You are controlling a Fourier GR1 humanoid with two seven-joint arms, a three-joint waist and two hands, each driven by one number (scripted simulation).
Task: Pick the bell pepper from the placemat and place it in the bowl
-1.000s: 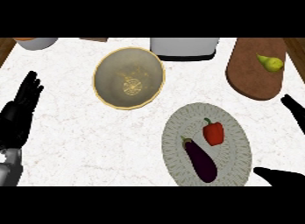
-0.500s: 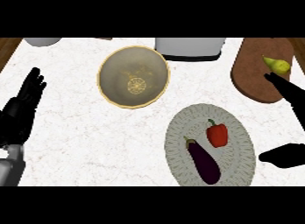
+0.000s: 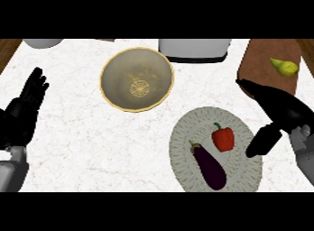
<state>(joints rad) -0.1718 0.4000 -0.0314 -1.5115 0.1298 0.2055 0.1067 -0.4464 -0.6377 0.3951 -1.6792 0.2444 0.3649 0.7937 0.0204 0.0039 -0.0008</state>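
Bell pepper (image 3: 222, 138), red with a short green stem at its top, lies on the oval grey placemat (image 3: 186, 135) in the lower right of the frame, toward the mat's right side. A dark purple eggplant (image 3: 209, 165) lies just beside it on the same mat, lower and to its left, slanting down toward the mat's bottom edge. Up and to the left, apart from the mat, sits the bowl (image 3: 137, 79), gold-rimmed with a pale pattern at its bottom and nothing inside. A white container (image 3: 193, 49) stands at the top edge, right of the bowl, and a brown wooden board (image 3: 266, 81) in the upper right carries a yellow-green pear (image 3: 284, 66). The right hand (image 3: 283, 110) shows right of the mat, fingers straight and spread from the thumb, which points down near the pepper without touching it. The left hand (image 3: 20, 115) rests open at the left edge, fingers up.
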